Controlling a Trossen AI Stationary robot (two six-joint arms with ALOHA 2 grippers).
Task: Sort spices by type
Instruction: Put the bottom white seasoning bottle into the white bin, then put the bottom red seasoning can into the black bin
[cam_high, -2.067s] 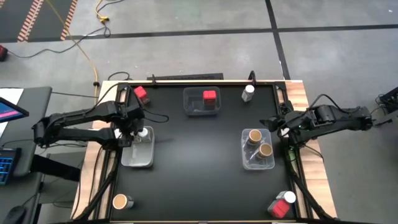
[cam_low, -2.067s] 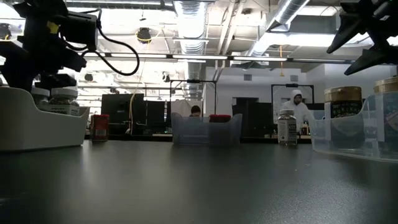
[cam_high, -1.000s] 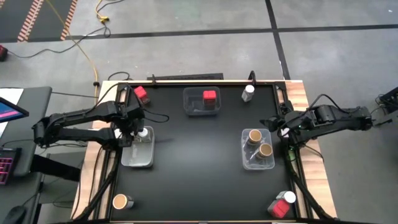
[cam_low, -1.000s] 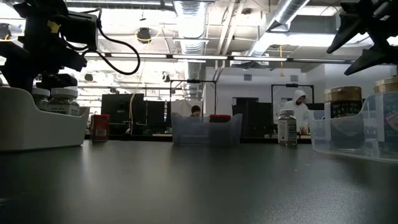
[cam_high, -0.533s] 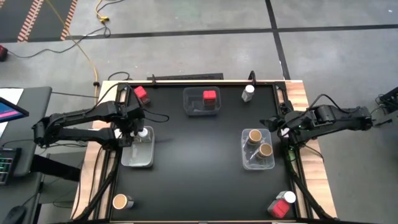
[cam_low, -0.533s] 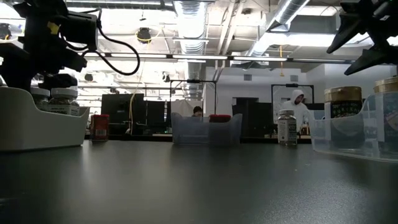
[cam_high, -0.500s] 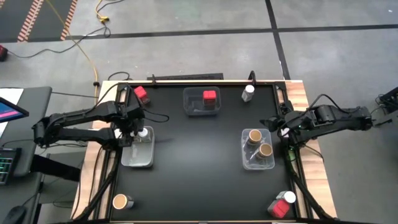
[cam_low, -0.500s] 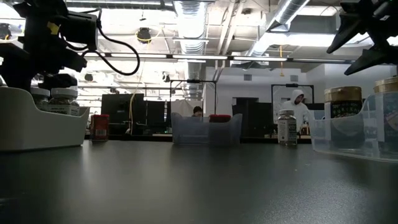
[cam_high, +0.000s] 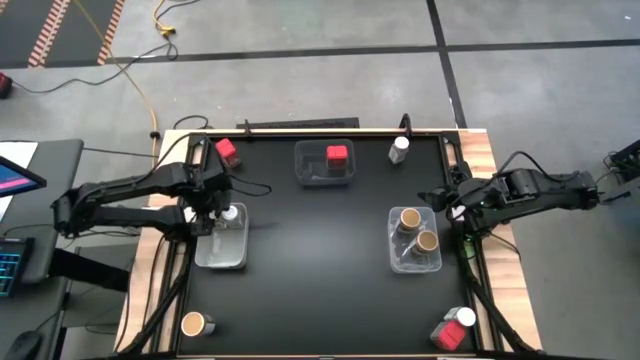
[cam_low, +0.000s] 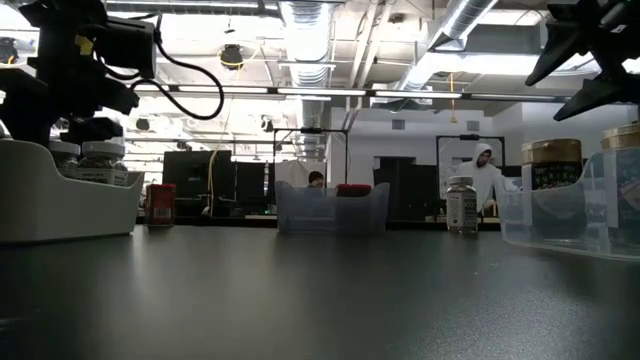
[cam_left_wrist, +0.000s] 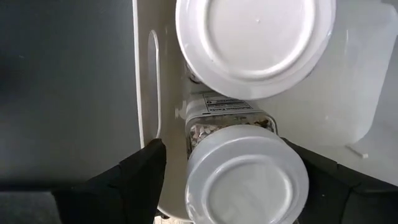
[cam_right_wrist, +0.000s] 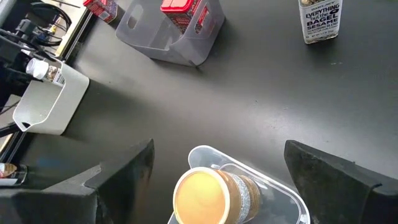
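My left gripper (cam_high: 213, 215) points down into the white bin (cam_high: 222, 255) at the table's left. It is open, with one finger on each side of a white-capped jar (cam_left_wrist: 245, 177) that stands upright on the bin's floor. A second white-capped jar (cam_left_wrist: 255, 43) stands right beside it in the same bin. My right gripper (cam_high: 450, 203) hangs open above the right-hand bin (cam_high: 413, 262), which holds two tan-lidded jars (cam_high: 409, 219) (cam_high: 427, 241). One of these jars (cam_right_wrist: 208, 193) shows below and between the right fingers, clear of them.
A far bin (cam_high: 315, 175) holds a red-topped spice (cam_high: 337, 155). Another red one (cam_high: 227, 151) stands at the far left and a white-capped jar (cam_high: 400, 148) at the far right. A tan-lidded jar (cam_high: 194, 323) stands near left. A red one (cam_high: 445, 335) and a white-capped one (cam_high: 464, 319) stand near right.
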